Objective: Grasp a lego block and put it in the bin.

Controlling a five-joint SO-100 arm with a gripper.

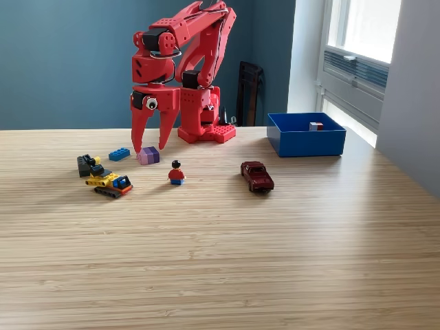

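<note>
My red arm (185,62) folds high over its base at the table's (275,261) far edge, forearm doubled back and wrist pointing straight down. No writing can be read on me or on anything nearby. My gripper (152,141) hangs with its two fingers (139,134) parted, tips bracketing the purple block (148,156) from above; whether they touch it cannot be told. A blue block (119,154) lies just to the exterior view's left. The bin (306,135) sits well apart on that view's right, a small block (315,126) inside.
</note>
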